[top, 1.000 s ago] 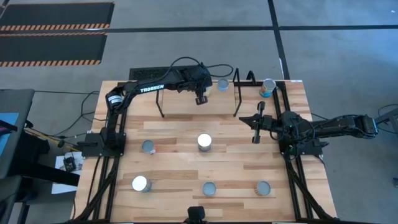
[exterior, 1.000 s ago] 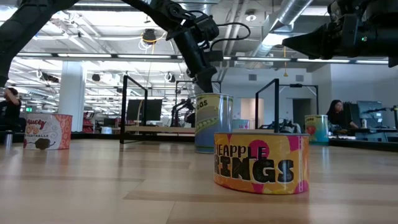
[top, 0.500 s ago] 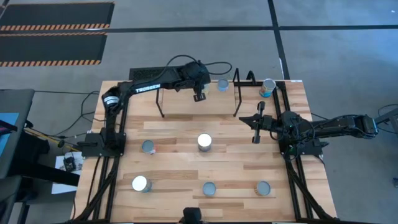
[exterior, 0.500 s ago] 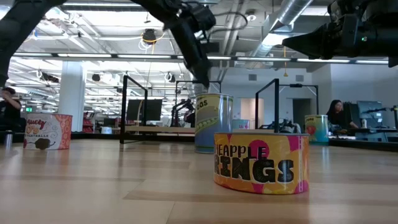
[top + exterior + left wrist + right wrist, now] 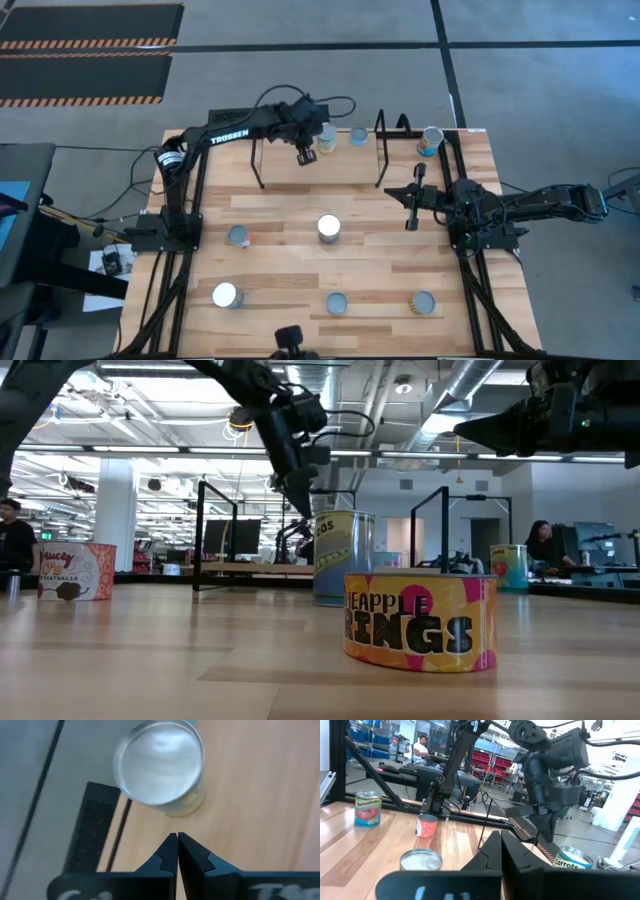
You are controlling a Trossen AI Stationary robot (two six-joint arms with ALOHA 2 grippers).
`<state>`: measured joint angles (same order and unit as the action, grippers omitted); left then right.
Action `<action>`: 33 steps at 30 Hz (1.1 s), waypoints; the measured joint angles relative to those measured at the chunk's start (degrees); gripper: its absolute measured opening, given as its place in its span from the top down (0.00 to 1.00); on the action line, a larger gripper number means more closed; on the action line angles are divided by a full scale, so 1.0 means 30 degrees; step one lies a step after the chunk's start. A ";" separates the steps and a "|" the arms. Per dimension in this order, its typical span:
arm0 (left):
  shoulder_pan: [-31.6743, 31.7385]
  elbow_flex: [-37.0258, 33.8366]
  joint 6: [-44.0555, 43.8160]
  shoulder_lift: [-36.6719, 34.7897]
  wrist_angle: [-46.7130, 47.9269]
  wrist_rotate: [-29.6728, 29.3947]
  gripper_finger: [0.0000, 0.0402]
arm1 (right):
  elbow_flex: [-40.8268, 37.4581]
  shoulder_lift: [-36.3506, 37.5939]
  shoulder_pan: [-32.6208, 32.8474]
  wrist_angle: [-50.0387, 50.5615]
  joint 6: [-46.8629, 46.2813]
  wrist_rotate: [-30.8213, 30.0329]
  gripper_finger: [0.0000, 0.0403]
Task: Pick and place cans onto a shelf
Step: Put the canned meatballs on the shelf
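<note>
My left gripper (image 5: 305, 155) is shut and empty. It hangs over the shelf (image 5: 262, 165), just left of a yellow-labelled can (image 5: 327, 137) with a silver top (image 5: 159, 765) that stands on the shelf board. A second can (image 5: 358, 136) stands on the shelf to its right. Another can (image 5: 432, 140) stands outside the shelf's right end frame (image 5: 381, 150). Several cans stand upright on the table, among them a tall one (image 5: 329, 228) in the middle. My right gripper (image 5: 410, 205) waits shut and empty at the right, above the table.
Cans on the table: one at the left (image 5: 239, 236), one at the near left (image 5: 226, 295), two near the front edge (image 5: 337, 303) (image 5: 424, 302). The low view has the pineapple can (image 5: 420, 620) closest. People show in the room behind.
My left gripper has gone toward the table's left edge, away from the yellow-labelled can on the shelf, which now shows uncovered and stands still. My right arm has kept still.
</note>
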<state>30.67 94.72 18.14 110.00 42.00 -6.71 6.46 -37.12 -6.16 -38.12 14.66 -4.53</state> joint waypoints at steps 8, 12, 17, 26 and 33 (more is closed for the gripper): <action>0.0329 -0.0643 -0.0141 0.0374 -0.2076 0.1168 1.00 | 0.0000 0.0002 -0.0004 -0.0026 0.0066 -0.0003 0.98; 0.0430 -0.0670 -0.0150 0.0801 -0.2904 0.1504 1.00 | -0.0007 0.0001 0.0001 -0.0084 0.0073 -0.0003 0.98; 0.0650 -0.0648 -0.0601 0.1292 -0.3455 0.1667 1.00 | -0.0007 -0.0015 0.0001 -0.0135 0.0080 0.0018 0.98; 0.0645 -0.0641 -0.0781 0.0706 -0.2980 0.0938 1.00 | -0.0007 -0.0015 0.0001 0.0002 0.0081 0.0019 0.98; 0.0225 -0.1603 -0.0965 -0.1632 -0.4619 0.0845 1.00 | -0.0007 -0.0015 0.0001 0.0388 -0.0063 0.0012 0.98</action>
<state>31.35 89.91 15.25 105.10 28.15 -4.17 6.44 -37.17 -6.15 -36.95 14.47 -4.49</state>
